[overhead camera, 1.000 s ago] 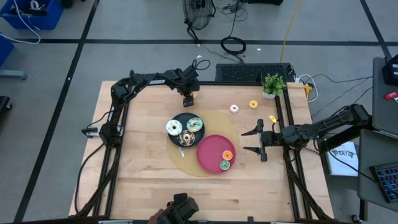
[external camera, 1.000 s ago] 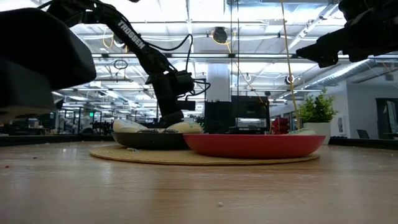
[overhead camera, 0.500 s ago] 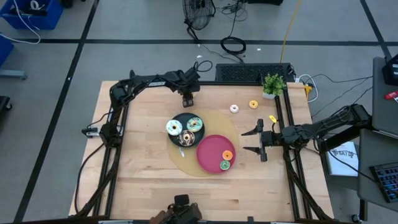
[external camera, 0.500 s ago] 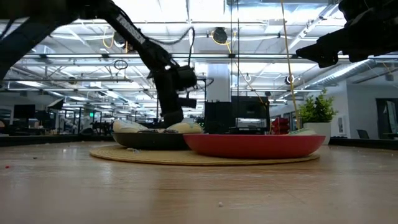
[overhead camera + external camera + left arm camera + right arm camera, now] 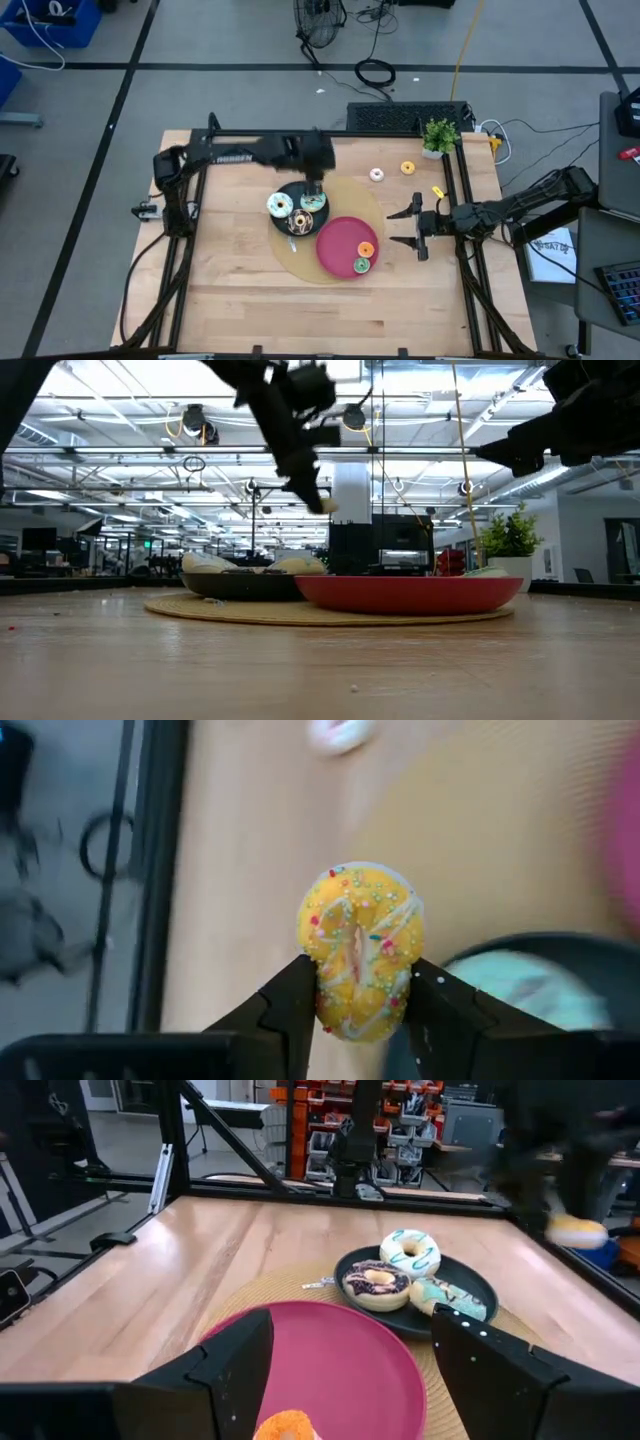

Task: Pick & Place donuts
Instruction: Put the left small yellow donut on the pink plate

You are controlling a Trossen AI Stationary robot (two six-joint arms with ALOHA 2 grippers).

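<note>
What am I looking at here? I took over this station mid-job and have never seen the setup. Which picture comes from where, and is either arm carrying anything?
Two dark robot arms work at a wooden table. One camera looks straight down, one sits at tabletop height, and one rides on each wrist.

On a round mat lie a black plate with three donuts and a red plate with two more. Two small donuts sit loose near a potted plant.

The left hand is raised above the black plate and grips a yellow sprinkled donut between its fingers; its wrist camera shows this best. The right hand waits beside the red plate, open and empty.
</note>
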